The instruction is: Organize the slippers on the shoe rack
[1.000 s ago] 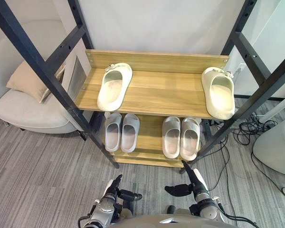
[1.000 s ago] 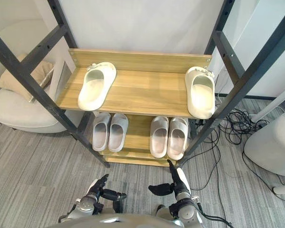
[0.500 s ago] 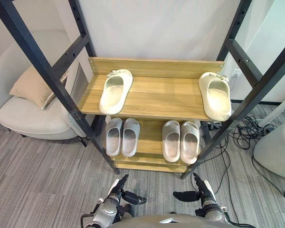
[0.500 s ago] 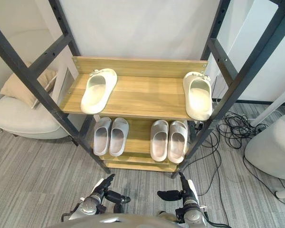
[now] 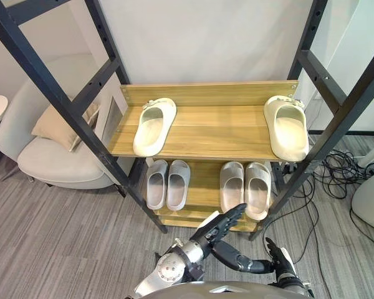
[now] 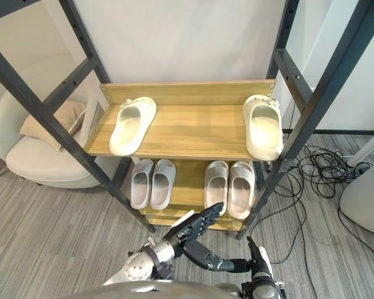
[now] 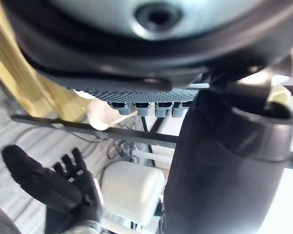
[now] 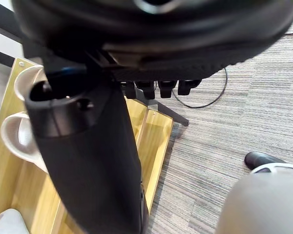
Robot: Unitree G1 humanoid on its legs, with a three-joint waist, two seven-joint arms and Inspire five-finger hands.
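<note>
Two cream slippers lie far apart on the top shelf [image 5: 218, 128] of the wooden shoe rack, one at the left [image 5: 153, 126] and one at the right end [image 5: 287, 126], toes away from me. On the lower shelf sit two pairs of grey slippers [image 5: 167, 184] [image 5: 245, 189]. My left hand [image 5: 217, 227] is raised in front of the lower shelf, open, fingers straight and spread, holding nothing. My right hand [image 5: 276, 256] is low at the bottom right, open and empty; it also appears in the left wrist view [image 7: 63, 190].
Black metal beams [image 5: 62, 106] [image 5: 336, 118] slant across both sides of the rack. A pale armchair with a cushion [image 5: 56, 162] stands to the left. Cables [image 5: 343, 171] lie on the carpet at the right, beside a white rounded object [image 5: 371, 199].
The whole picture has shifted with the camera. My left hand has risen and swung toward the middle, in front of the lower shelf. The slippers lie where they were.
</note>
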